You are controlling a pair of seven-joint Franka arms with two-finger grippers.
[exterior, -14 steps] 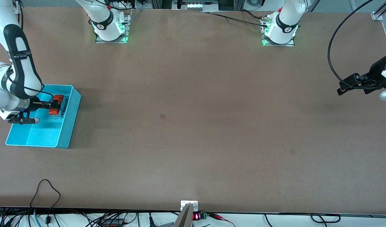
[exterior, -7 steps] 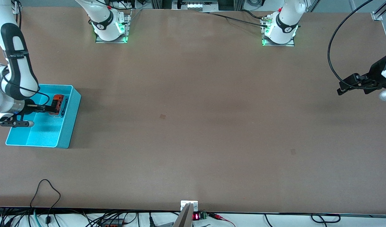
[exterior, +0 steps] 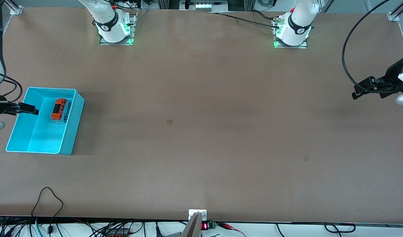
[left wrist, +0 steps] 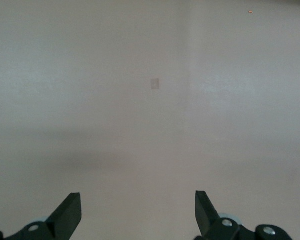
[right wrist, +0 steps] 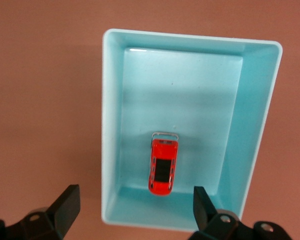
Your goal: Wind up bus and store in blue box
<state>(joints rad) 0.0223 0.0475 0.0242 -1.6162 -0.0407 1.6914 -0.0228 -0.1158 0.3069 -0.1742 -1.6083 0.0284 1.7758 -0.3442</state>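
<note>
The small orange bus [exterior: 59, 110] lies on the floor of the blue box [exterior: 72, 126], near the box's end that is farther from the front camera. In the right wrist view the bus [right wrist: 163, 169] lies free inside the box [right wrist: 109, 125]. My right gripper [exterior: 30, 108] is open and empty, up over the box's rim at the right arm's end of the table; its jaws [right wrist: 135, 197] stand wide apart. My left gripper [exterior: 357, 93] is open and empty, waiting over bare table at the left arm's end [left wrist: 137, 202].
The two arm bases [exterior: 115, 28] [exterior: 292, 31] stand along the table's edge farthest from the front camera. Cables [exterior: 46, 200] and a small fixture [exterior: 197, 214] lie along the edge nearest that camera. The blue box sits close to the table's end.
My right gripper has let go of the bus, which stays in the box, and has risen and drawn back toward the table's end. The left arm has not moved.
</note>
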